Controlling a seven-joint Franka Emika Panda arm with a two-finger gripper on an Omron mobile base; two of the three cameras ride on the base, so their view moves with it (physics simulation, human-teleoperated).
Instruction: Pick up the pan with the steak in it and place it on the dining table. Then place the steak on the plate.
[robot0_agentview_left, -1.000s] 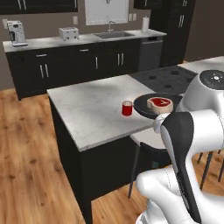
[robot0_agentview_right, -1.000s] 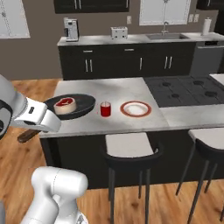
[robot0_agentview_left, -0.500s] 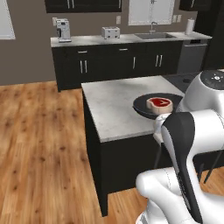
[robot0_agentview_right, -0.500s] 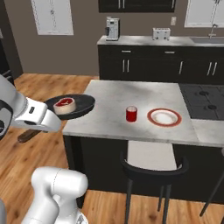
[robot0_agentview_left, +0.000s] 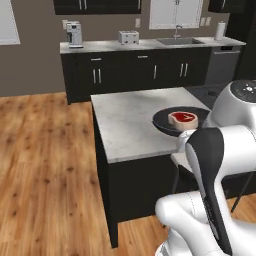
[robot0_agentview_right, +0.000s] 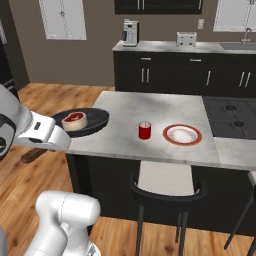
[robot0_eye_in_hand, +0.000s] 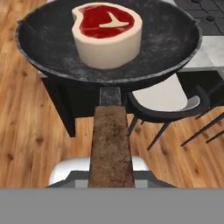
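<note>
The black pan (robot0_agentview_right: 94, 120) hangs level at the left end of the marble dining table (robot0_agentview_right: 150, 107), its bowl partly over the table's corner. The red steak (robot0_agentview_right: 75, 120) with its pale fat rim lies in the pan. My gripper (robot0_agentview_right: 59, 139) is shut on the brown wooden handle (robot0_eye_in_hand: 109, 148), whose tail sticks out behind the hand. The hand view looks along the handle into the pan (robot0_eye_in_hand: 166, 39) and onto the steak (robot0_eye_in_hand: 107, 33). From the left base view, pan (robot0_agentview_left: 165, 121) and steak (robot0_agentview_left: 183, 118) sit beside my arm. The red-rimmed white plate (robot0_agentview_right: 182, 134) lies further right on the table.
A small red cup (robot0_agentview_right: 144, 130) stands between pan and plate. A black stool (robot0_agentview_right: 167, 187) is tucked under the near side. A dark cooktop (robot0_agentview_right: 232, 114) lies at the table's right end. Wooden floor (robot0_agentview_left: 45, 165) opens to the left; the back counter (robot0_agentview_left: 150, 45) holds toaster and sink.
The base has driven, so the whole scene slid right in both views. The pan, still held, now hangs further past the table's left end.
</note>
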